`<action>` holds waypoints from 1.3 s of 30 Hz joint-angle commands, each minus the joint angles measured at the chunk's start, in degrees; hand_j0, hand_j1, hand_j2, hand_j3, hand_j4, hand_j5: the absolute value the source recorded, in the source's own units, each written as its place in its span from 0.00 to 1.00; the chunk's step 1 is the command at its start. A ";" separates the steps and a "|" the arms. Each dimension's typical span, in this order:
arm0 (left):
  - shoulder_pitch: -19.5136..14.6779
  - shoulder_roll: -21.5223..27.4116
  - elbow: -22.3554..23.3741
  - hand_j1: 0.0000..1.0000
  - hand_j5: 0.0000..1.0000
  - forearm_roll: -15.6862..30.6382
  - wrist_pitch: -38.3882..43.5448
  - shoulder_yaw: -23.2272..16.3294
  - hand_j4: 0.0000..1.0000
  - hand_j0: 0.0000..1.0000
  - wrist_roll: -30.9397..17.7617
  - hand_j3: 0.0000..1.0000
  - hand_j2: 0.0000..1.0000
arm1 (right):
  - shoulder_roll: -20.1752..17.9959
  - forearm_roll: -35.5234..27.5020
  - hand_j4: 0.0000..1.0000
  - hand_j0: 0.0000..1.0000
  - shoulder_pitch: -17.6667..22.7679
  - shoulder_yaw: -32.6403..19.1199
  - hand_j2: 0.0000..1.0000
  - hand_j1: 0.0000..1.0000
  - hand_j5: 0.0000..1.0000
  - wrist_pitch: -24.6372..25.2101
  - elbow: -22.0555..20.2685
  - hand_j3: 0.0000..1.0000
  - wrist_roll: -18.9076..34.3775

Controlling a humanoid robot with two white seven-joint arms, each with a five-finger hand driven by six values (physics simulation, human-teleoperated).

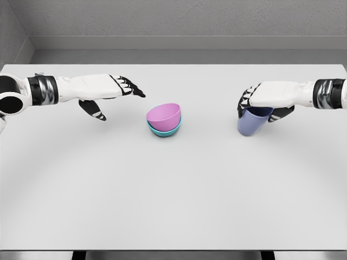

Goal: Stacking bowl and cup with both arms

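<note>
**Head view: bowls nested, cup in hand and not yet stacked**

Head view shows the bare front of the white bench point(173, 206) nearest the camera. Farther back, at centre, the pink bowl point(164, 115) sits tilted inside the teal bowl point(164, 130), so that part of the stack looks done. At three o'clock from the bowls, well apart, the right hand point(259, 103) has its fingers point(242, 108) clenched around the rim of the blue-grey cup point(252, 121); whether the cup's base touches the bench cannot be told. At nine o'clock, near the bowls, the left hand point(116, 89) hangs released, holding nothing. By my reading, carrying the cup onto the bowls remains. No brands, labels or writing are readable.
</note>
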 commanded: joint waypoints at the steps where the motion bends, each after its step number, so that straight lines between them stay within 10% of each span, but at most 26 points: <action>1: 0.00 0.08 -0.04 1.00 1.00 0.39 0.13 0.06 1.00 1.00 0.03 1.00 1.00 | -0.02 -0.38 0.58 0.58 0.00 -1.09 0.58 0.58 0.58 0.16 0.04 0.58 -0.03; 39: 0.00 0.25 0.05 1.00 1.00 0.39 0.13 0.15 1.00 1.00 0.03 1.00 1.00 | 14.65 -0.12 0.48 0.48 -5.89 -9.09 0.48 0.48 0.48 0.16 0.04 0.48 -0.03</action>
